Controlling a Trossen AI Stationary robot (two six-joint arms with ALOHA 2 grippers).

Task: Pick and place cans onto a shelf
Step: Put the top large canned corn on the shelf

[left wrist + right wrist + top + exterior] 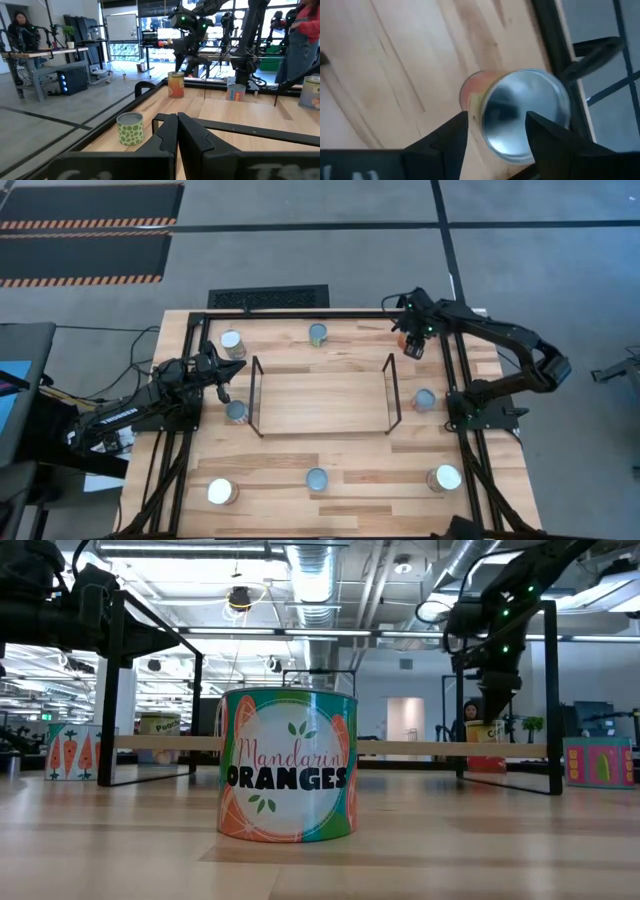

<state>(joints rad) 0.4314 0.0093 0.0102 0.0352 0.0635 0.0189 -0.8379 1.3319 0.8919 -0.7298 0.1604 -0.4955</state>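
Note:
The shelf (325, 395) is a low wooden board between two black metal end frames standing on the middle of the wood table. Several cans stand around it. My right gripper (413, 340) is open at the far right, just above an orange-labelled can (520, 117) with a silver top. That can stands on its base beside the black frame and also shows in the low view (487, 745). The fingers (452, 137) flank the can's top from above. My left gripper (222, 375) is shut and empty at the shelf's left end, between a whitish-topped can (232, 343) and a blue-topped can (237, 412).
Other cans stand at far middle (317, 333), right (424, 400), near left (220, 492), near middle (316, 479) and near right (445, 477). The near middle can is the "Mandarin Oranges" can (288, 765). A black metal frame (460, 380) edges the table. People show in the room behind.

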